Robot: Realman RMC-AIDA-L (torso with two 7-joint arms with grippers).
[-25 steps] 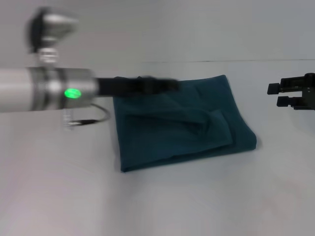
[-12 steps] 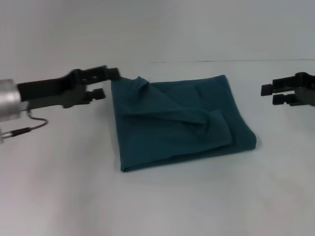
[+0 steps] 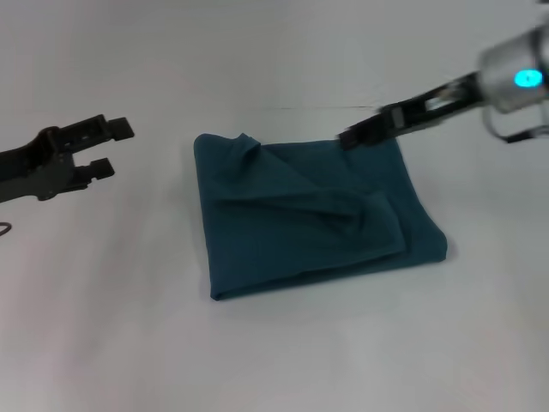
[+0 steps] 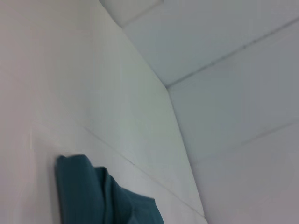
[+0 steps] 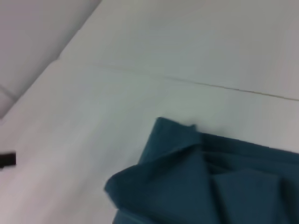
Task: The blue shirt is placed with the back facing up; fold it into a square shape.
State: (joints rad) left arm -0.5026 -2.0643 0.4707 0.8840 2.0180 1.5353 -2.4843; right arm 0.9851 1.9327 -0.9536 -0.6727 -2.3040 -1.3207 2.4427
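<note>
Left gripper (image 3: pixel 101 148) hung over the bare table (image 3: pixel 283 360) well to the left of the blue shirt (image 3: pixel 309 219), its two fingers parted with a clear gap between them and nothing held. It was apart from the cloth and looked to be out of the work for now.

Nearest the robot, the shirt's front edge lay as a fairly straight, flat fold, and the garment already made a rough square in the middle of the table. Farther back the top layer was less tidy: a loose flap crossed the middle on a slant, bunched into a ridge toward the right side, and the far left corner stood up in a small peak.

Beyond that, the right gripper (image 3: pixel 353 137) reached in over the shirt's far edge, near its far right corner. Whether its fingers were parted or closed could not be told, nor whether they touched the cloth.

The likely trouble sat in that loose top layer. If the right gripper pinched only the upper flap, a pull would probably drag it off the stack and undo the square. A grip taken too deep might lift every layer and slide the whole bundle across the smooth table. A sideways push at the edge could also deepen the ridge.
</note>
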